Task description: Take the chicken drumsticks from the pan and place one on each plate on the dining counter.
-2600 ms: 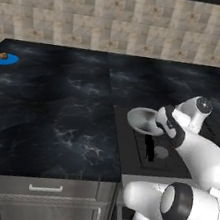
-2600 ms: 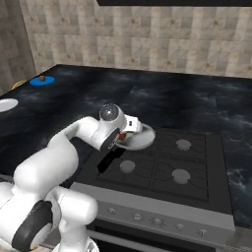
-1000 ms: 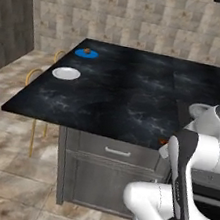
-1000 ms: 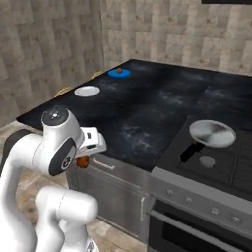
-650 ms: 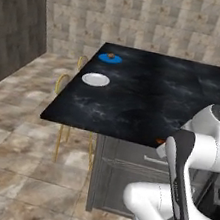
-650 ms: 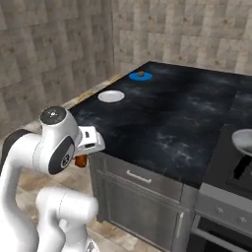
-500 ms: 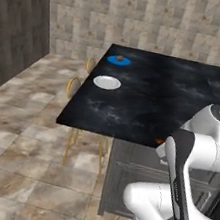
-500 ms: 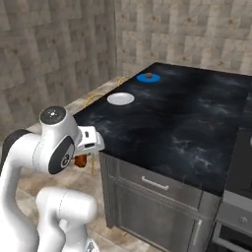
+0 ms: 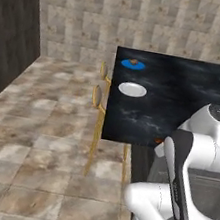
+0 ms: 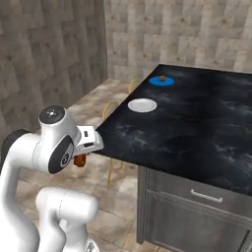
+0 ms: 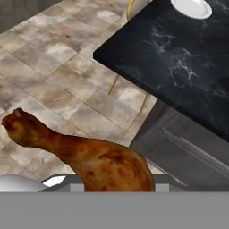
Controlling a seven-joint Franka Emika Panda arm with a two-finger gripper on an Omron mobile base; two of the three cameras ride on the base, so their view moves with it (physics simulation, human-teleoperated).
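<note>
Carry step, second drumstick (image 11: 89, 154): jaws clamped on it, off the surface (image 10: 197, 128) edge; next, reach ahead of jaws to bare white plate (image 10: 142, 105); blue plate (image 10: 162, 80) beyond already served.

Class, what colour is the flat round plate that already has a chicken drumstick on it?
Bright blue plate, clearest in the right base view.

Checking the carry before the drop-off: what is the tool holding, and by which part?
A drumstick, gripped at its thick meaty end; the thin bone end sticks out free. The fingertips themselves show on either side of the meat.
</note>
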